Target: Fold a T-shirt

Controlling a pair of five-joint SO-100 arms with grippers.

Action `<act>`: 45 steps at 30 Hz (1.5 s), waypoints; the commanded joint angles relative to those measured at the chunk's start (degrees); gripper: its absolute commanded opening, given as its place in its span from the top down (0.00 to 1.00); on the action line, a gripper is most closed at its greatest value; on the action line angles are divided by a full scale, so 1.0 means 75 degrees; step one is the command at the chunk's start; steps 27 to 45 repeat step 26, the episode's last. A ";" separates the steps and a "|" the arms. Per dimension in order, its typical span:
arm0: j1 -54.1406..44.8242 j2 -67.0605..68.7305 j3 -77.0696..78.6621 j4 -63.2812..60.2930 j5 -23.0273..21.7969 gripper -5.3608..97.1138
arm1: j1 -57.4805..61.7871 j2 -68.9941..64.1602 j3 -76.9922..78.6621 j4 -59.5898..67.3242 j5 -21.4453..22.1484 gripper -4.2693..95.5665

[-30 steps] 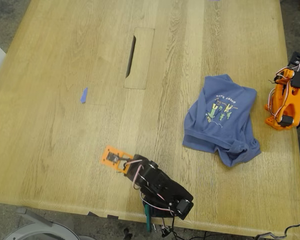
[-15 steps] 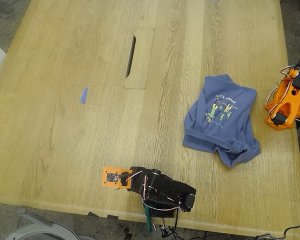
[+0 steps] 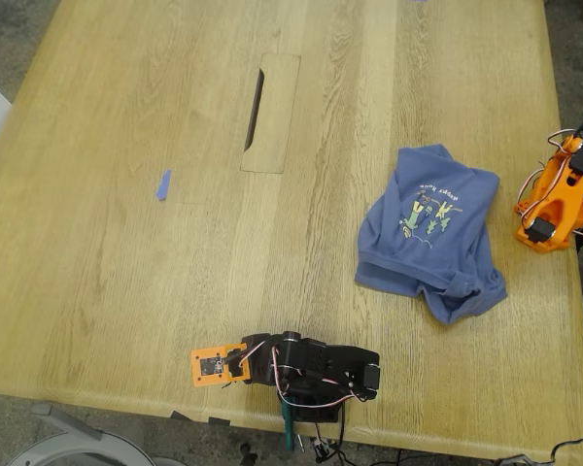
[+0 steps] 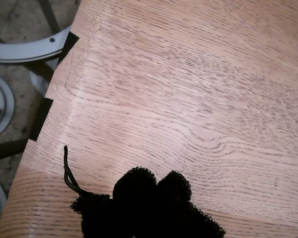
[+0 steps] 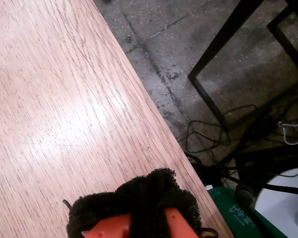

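Oak-toned counter (image 3: 126, 282) fills the exterior view; a blue tape scrap (image 3: 162, 184) lies toward nine o'clock; at about six o'clock, by the near edge, the first end effector (image 4: 156, 187) hovers over bare wood, its black foam pads (image 4: 134, 191) together on nothing; toward three o'clock the slate-blue T-shirt (image 3: 428, 233) lies rumpled, print up; beyond it, at the edge, the second end effector (image 5: 139, 201); whether its pads meet I cannot tell.

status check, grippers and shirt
First gripper over bare wood near the table edge, holding nothing. Second gripper likewise. T-shirt lies crumpled, untouched. Nothing in the way.
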 commanded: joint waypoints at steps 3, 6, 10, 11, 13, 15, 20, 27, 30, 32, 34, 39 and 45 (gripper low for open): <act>-0.0188 0.0902 0.0211 -0.0164 -0.0082 0.95 | 0.0246 0.0070 0.0176 -0.0211 0.0035 0.96; -0.0316 0.0914 0.0398 -0.0363 -0.0059 0.95 | 0.0375 0.0070 0.0293 -0.0246 0.0023 0.96; -0.0539 0.0914 0.0691 -0.0691 -0.0082 0.95 | 0.0305 0.0070 0.0410 -0.0305 0.0012 0.96; -0.0563 0.0914 0.0750 -0.0727 -0.0082 0.95 | 0.0305 0.0070 0.0469 -0.0352 0.0012 0.96; -0.0586 0.0914 0.0867 -0.0820 -0.0082 0.95 | 0.0328 0.0070 0.0586 -0.0434 -0.0012 0.96; -0.0586 0.0914 0.0961 -0.0867 -0.0070 0.95 | 0.0422 0.0070 0.0691 -0.0504 -0.0023 0.96; -0.0598 0.0914 0.1160 -0.0961 -0.0094 0.95 | 0.0551 0.0070 0.0984 -0.0691 -0.0023 0.96; -0.0598 0.0914 0.1523 -0.1312 -0.0199 0.95 | 0.0562 0.0070 0.1324 -0.0902 0.0094 0.96; -0.0598 0.0914 0.1523 -0.1312 -0.0199 0.95 | 0.0562 0.0070 0.1324 -0.0902 0.0094 0.96; -0.0598 0.0914 0.1523 -0.1312 -0.0199 0.95 | 0.0562 0.0070 0.1324 -0.0902 0.0094 0.96; -0.0598 0.0914 0.1523 -0.1312 -0.0199 0.95 | 0.0562 0.0070 0.1324 -0.0902 0.0094 0.96; -0.0598 0.0914 0.1523 -0.1312 -0.0199 0.95 | 0.0562 0.0070 0.1324 -0.0902 0.0094 0.96; -0.0598 0.0914 0.1523 -0.1312 -0.0199 0.95 | 0.0562 0.0070 0.1324 -0.0902 0.0094 0.96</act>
